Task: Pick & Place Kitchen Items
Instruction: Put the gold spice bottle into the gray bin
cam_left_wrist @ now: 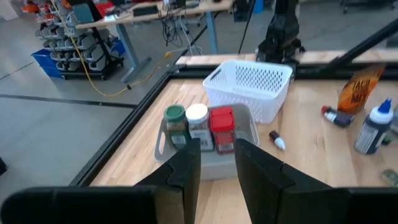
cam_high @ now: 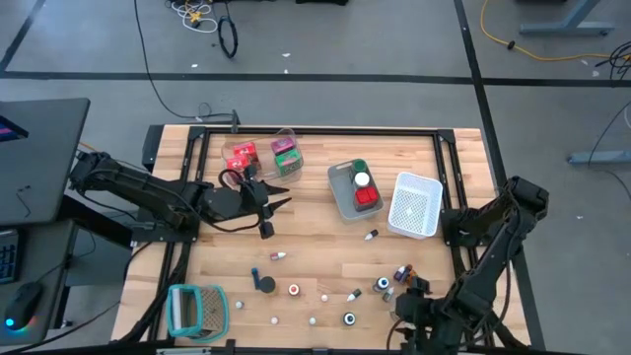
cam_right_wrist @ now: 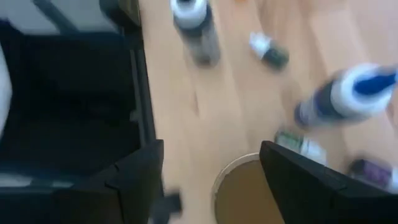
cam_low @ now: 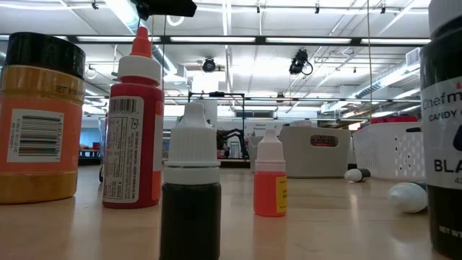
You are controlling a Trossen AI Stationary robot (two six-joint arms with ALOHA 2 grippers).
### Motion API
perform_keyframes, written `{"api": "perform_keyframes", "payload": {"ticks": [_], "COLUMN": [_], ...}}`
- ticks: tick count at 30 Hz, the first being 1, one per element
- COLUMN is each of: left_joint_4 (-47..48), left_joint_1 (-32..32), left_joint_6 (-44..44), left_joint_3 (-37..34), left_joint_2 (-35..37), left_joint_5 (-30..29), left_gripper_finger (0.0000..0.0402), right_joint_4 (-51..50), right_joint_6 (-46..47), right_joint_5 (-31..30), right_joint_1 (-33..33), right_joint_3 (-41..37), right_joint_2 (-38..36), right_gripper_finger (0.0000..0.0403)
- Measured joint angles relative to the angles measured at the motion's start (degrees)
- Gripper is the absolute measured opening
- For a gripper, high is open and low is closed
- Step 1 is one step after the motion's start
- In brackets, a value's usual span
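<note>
The grey rectangular plastic bin (cam_high: 344,192) sits near the middle of the light wooden desk (cam_high: 315,247) and serves as the landmark here. Inside it stand a green-capped spice jar (cam_left_wrist: 176,125), a white-capped spice jar (cam_left_wrist: 198,124) and a red-capped jar (cam_left_wrist: 222,127), side by side. Just to its right stands the white perforated plastic basket (cam_high: 414,204). To its left, a clear plastic bin (cam_high: 264,158) holds a red packet (cam_high: 242,156) and a green packet (cam_high: 287,157). The left claw (cam_high: 279,204) hangs left of the grey bin, pointing toward it, its fingers a narrow gap apart and holding nothing. Below the grey bin, toward the desk's near edge, small capped bottles lie scattered, among them a red-and-white dropper bottle (cam_high: 294,290) and a blue-capped bottle (cam_high: 383,284). The right claw (cam_high: 407,293) is above these, well below and right of the grey bin, its fingers spread wide above a round brown jar (cam_right_wrist: 239,190) without closing on it.
</note>
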State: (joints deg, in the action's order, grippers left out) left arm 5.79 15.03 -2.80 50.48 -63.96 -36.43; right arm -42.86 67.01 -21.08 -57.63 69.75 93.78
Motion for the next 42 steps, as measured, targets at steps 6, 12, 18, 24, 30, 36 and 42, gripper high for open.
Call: {"api": "perform_keyframes", "payload": {"ticks": [6,12,18,24,30,36,42], "left_joint_4": [-3.23,-5.96,-5.91,-5.72,-5.33,-5.30,-5.26], "left_joint_1": [0.00,0.00,0.00,0.00,0.00,-0.04,-0.07], "left_joint_6": [1.53,3.50,3.53,4.80,6.37,9.96,12.45], "left_joint_3": [0.00,0.00,0.00,0.00,0.00,0.00,0.00], "left_joint_2": [0.00,0.00,0.00,0.00,0.00,0.00,0.00], "left_joint_5": [0.02,0.01,0.02,0.02,0.02,0.02,0.04], "left_gripper_finger": [0.0109,0.0109,0.0109,0.0109,0.0109,0.0109,0.0109], "right_joint_4": [3.95,3.74,4.14,2.37,-0.96,-3.44,-10.25], "right_joint_6": [-1.85,-5.93,-10.52,-7.63,3.98,12.64,21.21], "right_joint_5": [1.54,6.87,7.13,13.68,28.62,32.90,37.77], "right_joint_1": [0.43,2.53,5.70,10.92,11.08,9.40,5.98], "right_joint_3": [-5.13,-4.97,-4.89,-4.89,-4.89,-4.89,-4.89], "right_joint_2": [0.26,0.05,0.02,0.02,0.02,0.02,0.02], "right_gripper_finger": [0.0281,0.0279,0.0268,0.0265,0.0282,0.0322,0.0342]}}
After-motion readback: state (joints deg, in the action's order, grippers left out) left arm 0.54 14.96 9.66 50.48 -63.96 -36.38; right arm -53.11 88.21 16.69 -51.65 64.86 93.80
